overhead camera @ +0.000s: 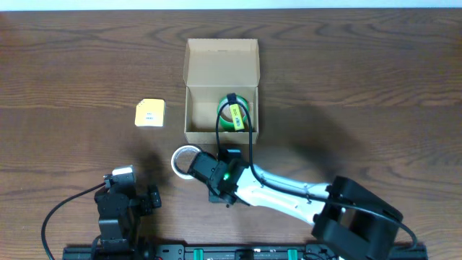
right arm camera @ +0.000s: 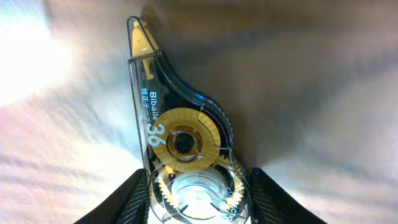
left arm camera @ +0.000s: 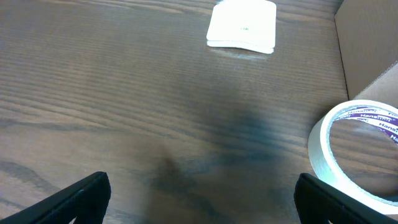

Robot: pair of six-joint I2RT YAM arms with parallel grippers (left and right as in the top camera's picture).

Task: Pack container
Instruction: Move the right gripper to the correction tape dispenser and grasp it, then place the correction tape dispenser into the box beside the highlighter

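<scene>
The tan cardboard container [overhead camera: 220, 68] stands open at the table's middle back, its flap lid folded away from me. A green tape roll [overhead camera: 224, 115] with a separate yellow-and-black item on it lies inside it. My right gripper [overhead camera: 220, 184] hangs just in front of the box, shut on a clear correction tape dispenser [right arm camera: 180, 130] with a yellow gear; the dispenser is hidden in the overhead view. My left gripper [overhead camera: 123, 180] is open and empty at the front left, its fingers [left arm camera: 202, 199] spread wide over bare wood.
A white tape roll [overhead camera: 184, 160] lies left of my right gripper, and also shows in the left wrist view [left arm camera: 357, 155]. A small yellow square pad [overhead camera: 149, 113] lies left of the box. A box corner [left arm camera: 370, 50] shows beyond the roll.
</scene>
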